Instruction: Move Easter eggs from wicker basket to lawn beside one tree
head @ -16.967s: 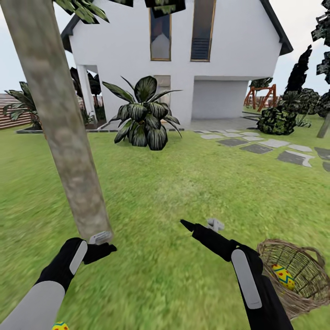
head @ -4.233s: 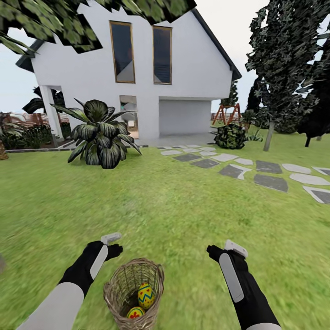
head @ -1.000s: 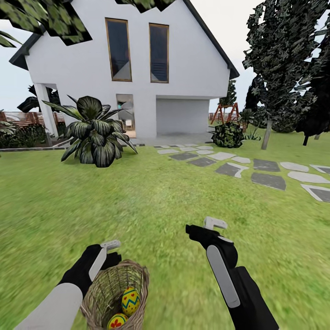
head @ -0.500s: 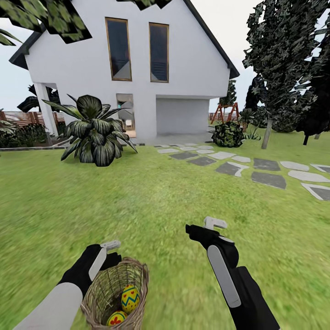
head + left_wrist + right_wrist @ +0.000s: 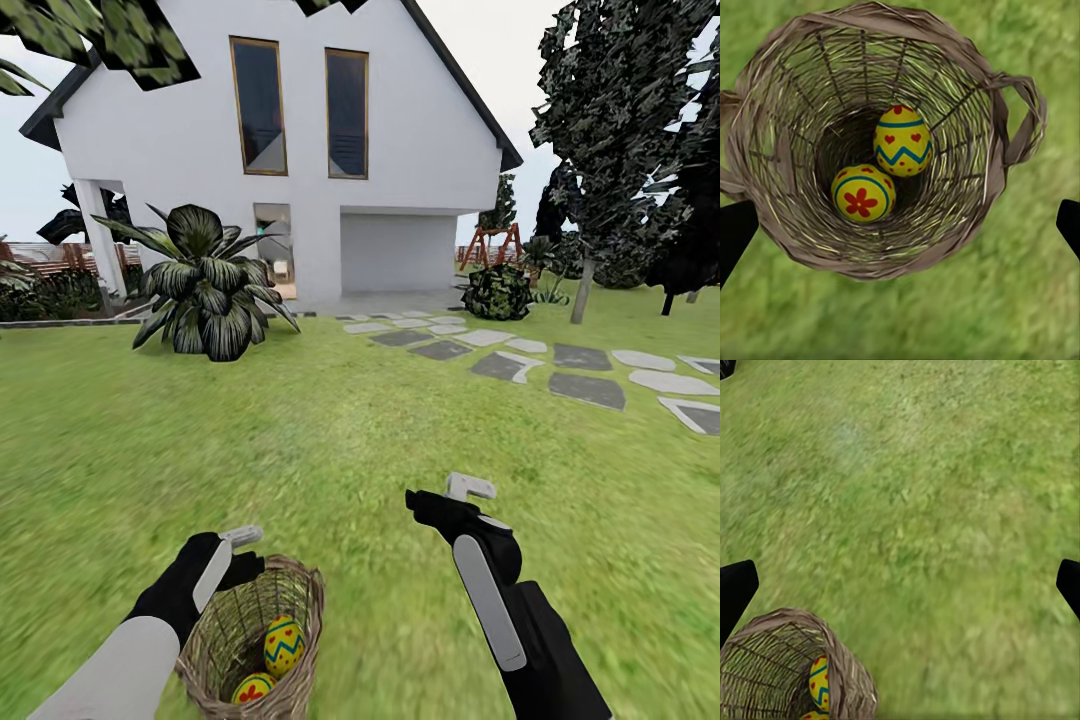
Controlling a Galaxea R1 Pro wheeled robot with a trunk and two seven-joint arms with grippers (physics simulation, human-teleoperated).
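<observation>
The left pincer (image 5: 237,548) hangs over the far rim of the wicker basket (image 5: 300,600), which stands on the lawn (image 5: 340,430) at the near left and is cut off by the picture's lower edge. In the left wrist view its black fingertips (image 5: 735,229) sit wide apart on either side of the basket (image 5: 1005,127), holding nothing. Two Easter eggs lie touching at the bottom: one with a blue zigzag band (image 5: 902,140) and one with a red flower (image 5: 862,193). In the head view, the zigzag egg (image 5: 284,645) shows whole, the flower egg (image 5: 252,688) half hidden by the weave. To the right, the right pincer (image 5: 452,495) is over bare grass; its fingertips (image 5: 735,589) are also spread wide and empty. That wrist view catches the basket's rim (image 5: 832,649) and a sliver of egg (image 5: 819,682).
</observation>
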